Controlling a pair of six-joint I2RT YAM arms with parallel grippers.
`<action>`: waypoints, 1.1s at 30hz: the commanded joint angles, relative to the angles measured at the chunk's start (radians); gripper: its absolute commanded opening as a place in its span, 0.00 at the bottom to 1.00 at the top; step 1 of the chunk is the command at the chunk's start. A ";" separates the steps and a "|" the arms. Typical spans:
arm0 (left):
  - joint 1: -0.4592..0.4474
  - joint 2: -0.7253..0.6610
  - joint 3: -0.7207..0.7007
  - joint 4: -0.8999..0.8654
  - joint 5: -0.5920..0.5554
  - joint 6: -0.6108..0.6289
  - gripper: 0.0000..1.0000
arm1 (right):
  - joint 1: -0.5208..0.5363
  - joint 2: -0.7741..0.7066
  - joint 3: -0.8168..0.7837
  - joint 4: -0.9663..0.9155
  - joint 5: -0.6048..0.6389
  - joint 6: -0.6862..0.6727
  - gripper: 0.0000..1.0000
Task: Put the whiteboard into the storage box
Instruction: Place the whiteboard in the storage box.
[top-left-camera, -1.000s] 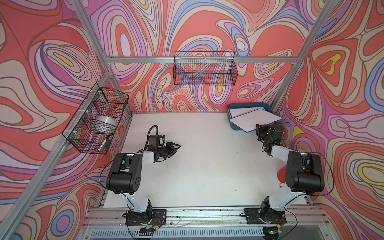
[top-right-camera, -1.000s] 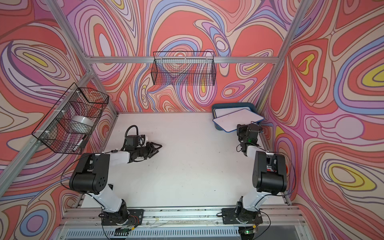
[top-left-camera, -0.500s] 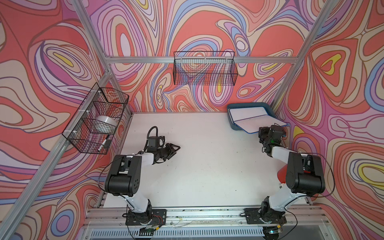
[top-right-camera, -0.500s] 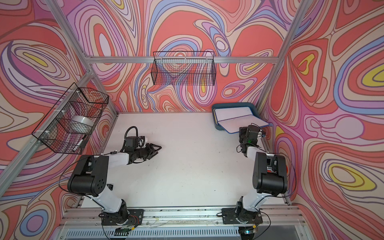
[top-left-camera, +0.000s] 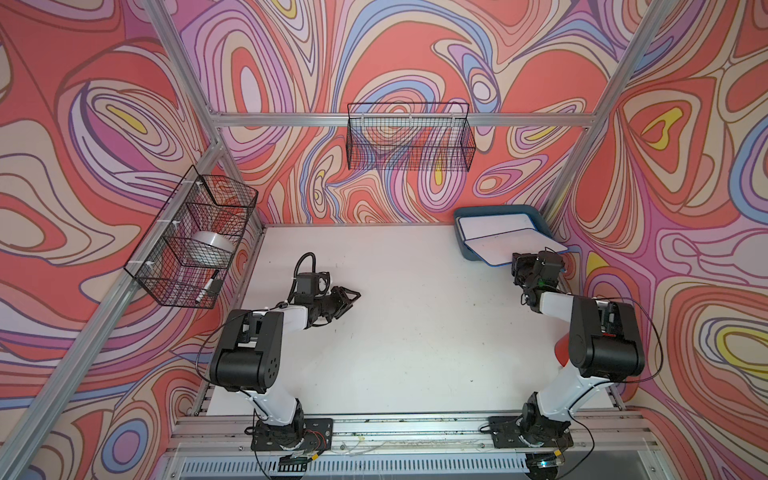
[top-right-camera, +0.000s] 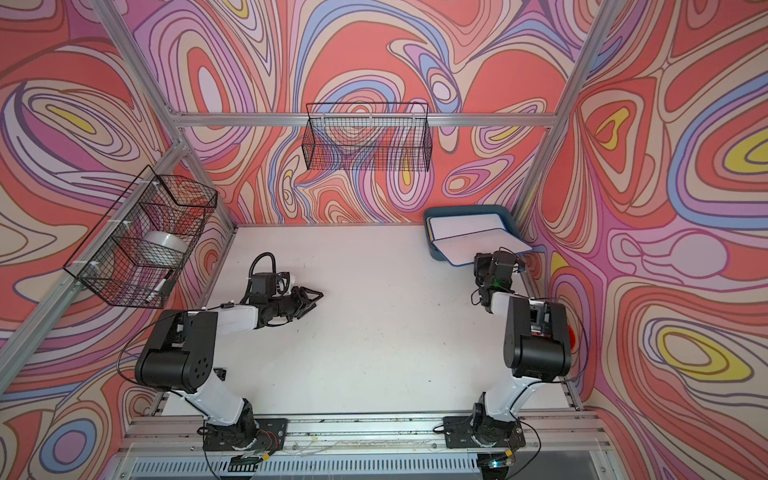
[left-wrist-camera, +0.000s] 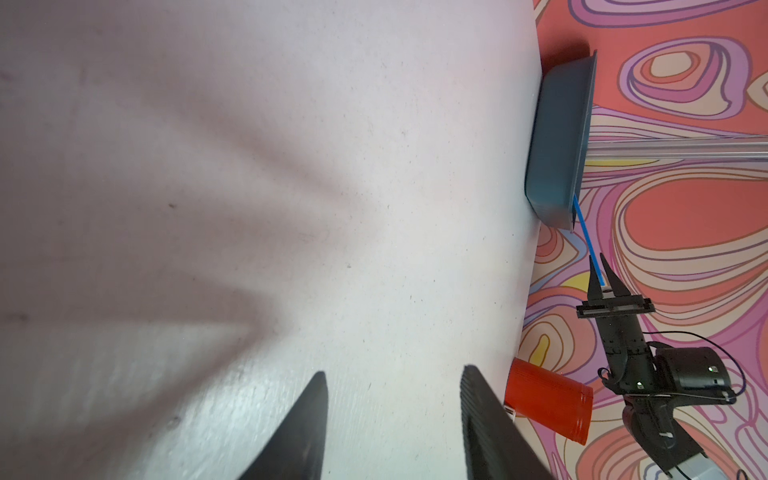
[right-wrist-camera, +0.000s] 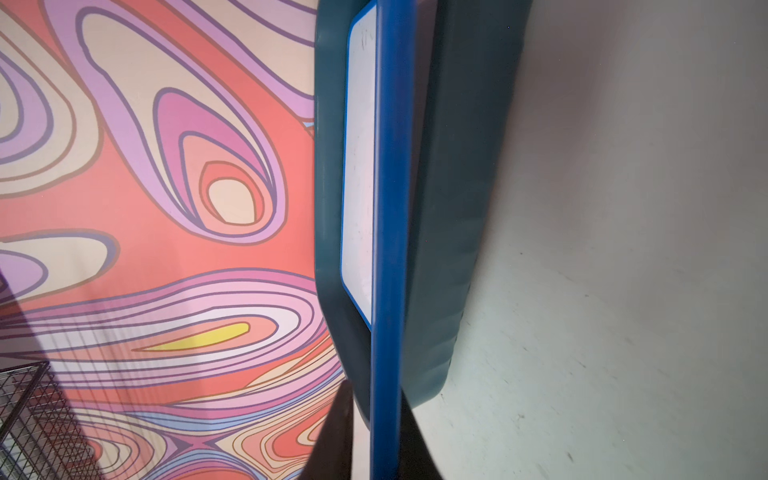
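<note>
nearly there: whiteboard (top-left-camera: 519, 249) lies tilted over the storage box (top-left-camera: 498, 208) rim at the surface's (top-left-camera: 415, 332) far right corner, right pincer (left-wrist-camera: 597, 261) narrow around its edge, can't tell if gripping, left pincer (top-left-camera: 354, 300) half-open, empty.

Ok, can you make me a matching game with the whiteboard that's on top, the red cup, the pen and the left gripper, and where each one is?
Things:
1. top whiteboard
2. red cup
3. pen
4. left gripper

Places:
A. in the wire basket on the side wall
B. open, above the table
C. half hidden behind the right arm
D. leaning on the blue box rim, sticking out

Pairs: 1-D, 2-C, 3-A, 4-B
</note>
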 joint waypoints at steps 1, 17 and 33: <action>0.004 -0.008 0.002 -0.017 -0.012 0.011 0.48 | 0.007 0.025 0.034 0.067 -0.025 -0.021 0.20; -0.018 0.009 0.050 -0.052 -0.022 0.016 0.48 | 0.013 0.213 0.219 0.015 -0.187 -0.088 0.29; -0.020 -0.014 0.041 -0.076 -0.036 0.025 0.48 | 0.013 0.402 0.502 -0.158 -0.299 -0.159 0.31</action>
